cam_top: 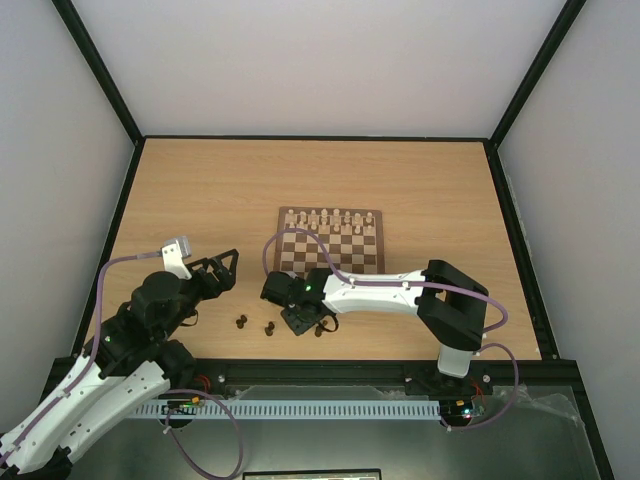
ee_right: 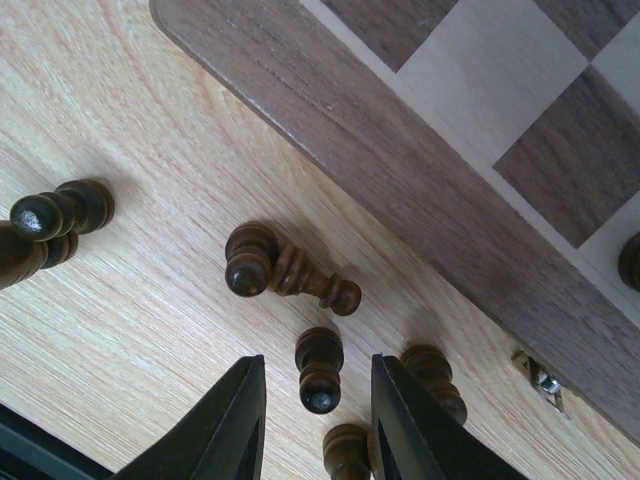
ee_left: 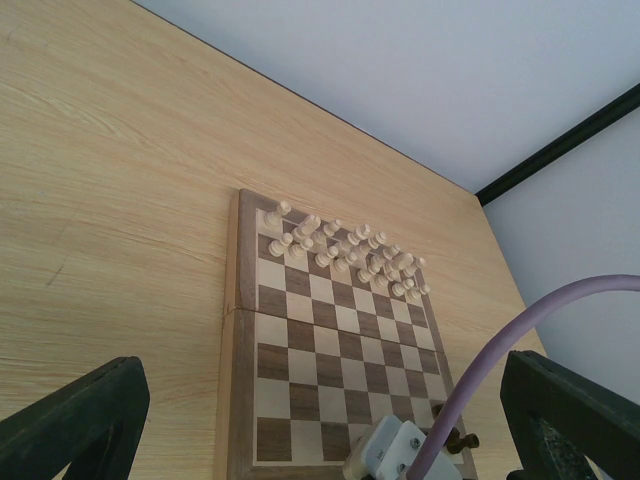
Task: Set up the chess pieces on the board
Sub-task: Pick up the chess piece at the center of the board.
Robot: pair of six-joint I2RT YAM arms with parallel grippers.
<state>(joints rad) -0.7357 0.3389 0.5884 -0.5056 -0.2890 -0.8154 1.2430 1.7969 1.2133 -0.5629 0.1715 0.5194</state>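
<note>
— Looking down the right wrist, where is the right claw (ee_right: 318,390)?

— Low over the table (ee_right: 120,330), just off the brown border of the board (ee_right: 400,170). Its two fingers (ee_right: 235,425) stand either side of one small dark pawn (ee_right: 320,365).

— Pinching it?

— No. The fingers are drawn in fairly narrow but parted, with a sliver of table showing on each side of the pawn. Nothing is held.

— Is that pawn upright?

— Hard to say from this steep angle; it may be standing, seen from nearly overhead.

— And the rest of the dark chess pieces (cam_top: 269,328)?

— Loose on the table near the board's near edge. A larger piece (ee_right: 285,272) lies on its side just beyond the pawn. Two more sit beside the right-hand finger, and a small cluster (ee_right: 55,215) stands off to the left.

— The left claw (cam_top: 222,266)?

— Spread wide and empty, raised over the table to the left of the board and aimed towards it. A purple cable (ee_left: 520,330) crosses its view.

— Anything on the board itself?

— Cream pieces (ee_left: 340,245) lined up in the two far rows.
</note>
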